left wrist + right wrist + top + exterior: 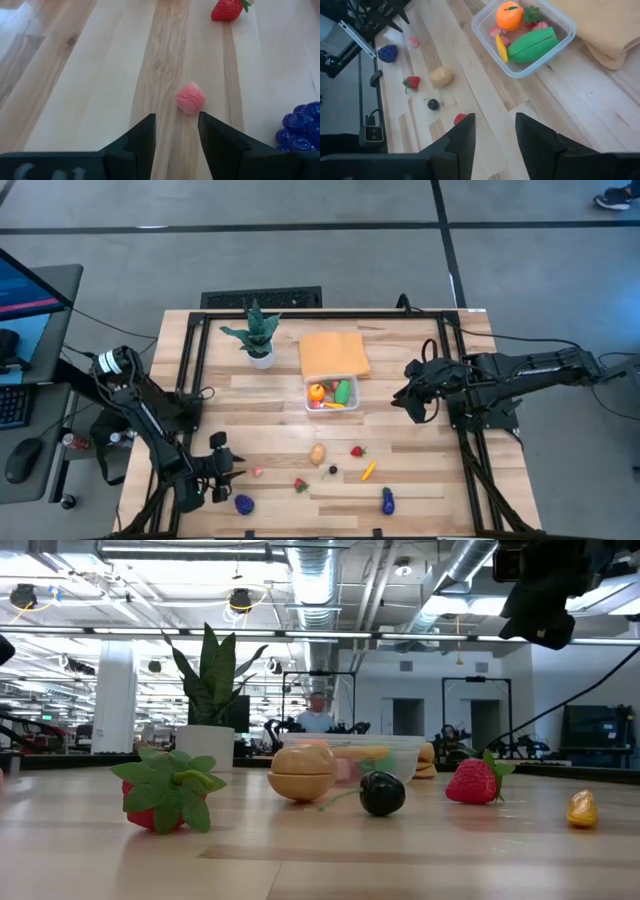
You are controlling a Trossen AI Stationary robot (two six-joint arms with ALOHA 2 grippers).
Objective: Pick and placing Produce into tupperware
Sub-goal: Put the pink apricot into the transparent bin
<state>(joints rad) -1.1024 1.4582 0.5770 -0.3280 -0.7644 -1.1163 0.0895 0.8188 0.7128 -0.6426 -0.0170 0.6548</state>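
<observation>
- Fingers of the left gripper [175,131] are standing apart with nothing between them, low over the front-left part of the table [420,450], as the left wrist view is showing.
- Lying just ahead of that gap, touching neither finger, is a small pink fruit [190,97].
- Sitting farther ahead of the same claw is a red strawberry [227,9], while a cluster of blue-purple grapes [301,130] is resting off to one side of it.
- Hovering well apart from the left arm, the right gripper [492,135] is also holding its fingers apart and empty, above the table's right side.
- Ahead of this claw the tupperware [555,47] is sitting against the orange cloth [605,25], holding an orange [509,15], a green piece [532,46] and a few smaller toys.
- Still lying loose on the wood below the right claw are a tan potato [441,76], a dark cherry [433,104] and another red piece [460,118].
</observation>
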